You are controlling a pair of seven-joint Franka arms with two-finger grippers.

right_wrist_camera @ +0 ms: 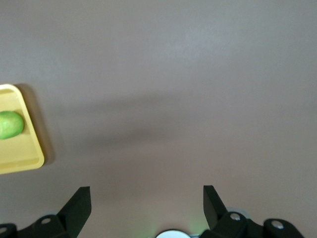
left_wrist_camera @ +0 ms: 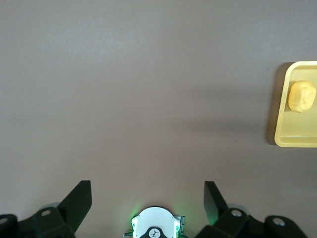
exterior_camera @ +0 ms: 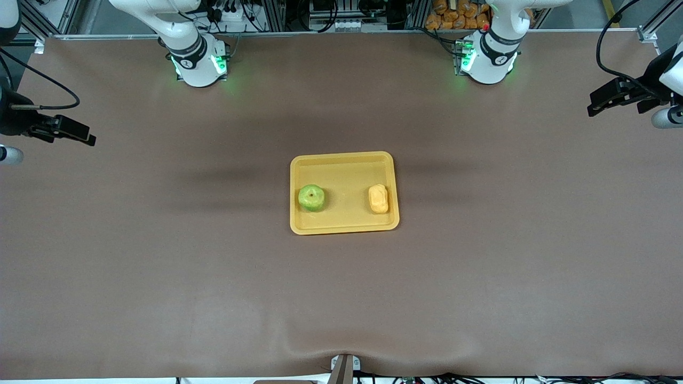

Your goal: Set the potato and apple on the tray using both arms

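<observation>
round green apple (exterior_camera: 311,197) and lumpy yellow potato (exterior_camera: 378,199) resting apart in shallow yellow plastic tray (exterior_camera: 341,159) (task seemingly complete). left gripper (left_wrist_camera: 147,198) and right gripper (right_wrist_camera: 146,198) wide open, empty, parked over bare table ends, clear of tray.

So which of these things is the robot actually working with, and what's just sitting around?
Part of the job:
- apple, in the tray
- potato, in the tray
- tray
- left gripper, open, over the table's left-arm end
- right gripper, open, over the table's right-arm end

Just lying about:
- brown table
- orange items past the table's edge, by the left arm's base
</observation>
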